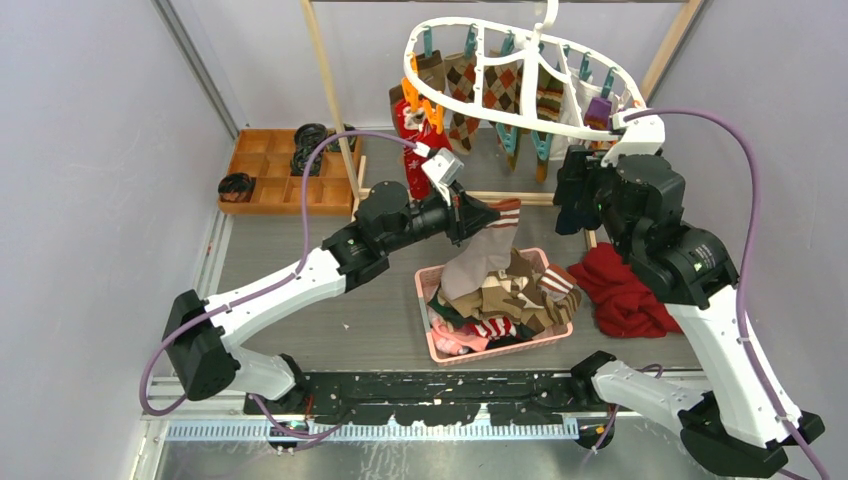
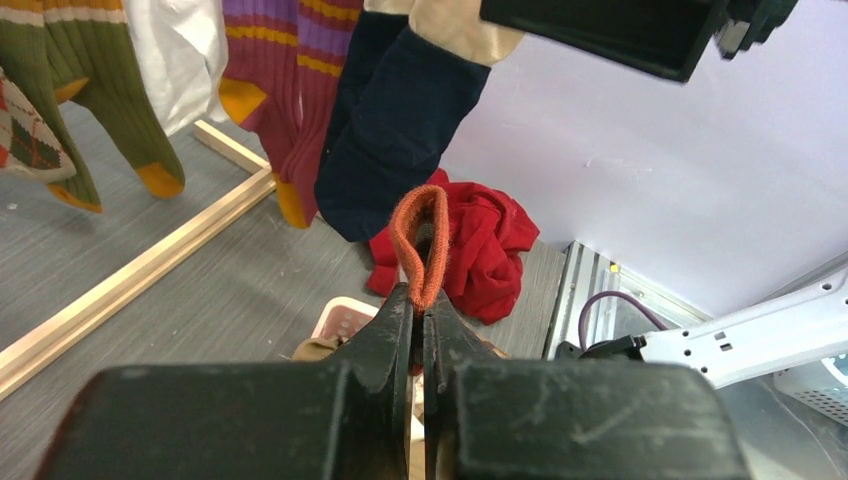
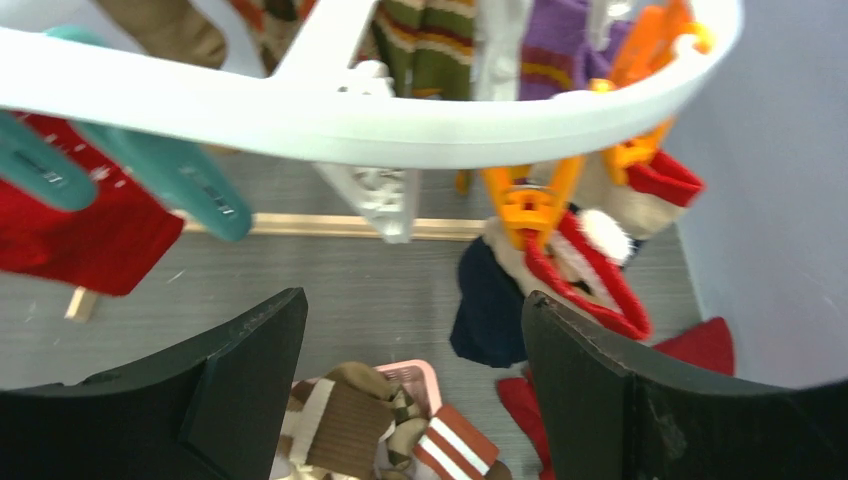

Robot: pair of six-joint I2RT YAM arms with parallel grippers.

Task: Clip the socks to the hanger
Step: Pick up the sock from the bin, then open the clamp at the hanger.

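The white oval hanger (image 1: 520,60) hangs at the top, with several socks (image 1: 462,85) clipped to its orange and teal pegs. My left gripper (image 1: 478,215) is shut on the rust-orange cuff (image 2: 420,240) of a grey sock (image 1: 488,250), which hangs lifted above the pink basket (image 1: 424,283). In the left wrist view the jaws (image 2: 420,302) pinch the cuff's folded edge. My right gripper (image 1: 578,185) is open and empty below the hanger's right end. In its wrist view (image 3: 412,310) the ring (image 3: 400,130) is just above. An orange peg (image 3: 530,205) holds a navy sock (image 3: 485,295).
The basket holds several more socks (image 1: 505,300). A plain red cloth (image 1: 625,290) lies to its right. A wooden tray (image 1: 285,175) with black rolls sits at the back left. The wooden rack's post (image 1: 328,90) and floor rail (image 2: 130,275) stand behind the hanger. Free teal pegs (image 3: 190,175) hang at the middle of the hanger's front edge.
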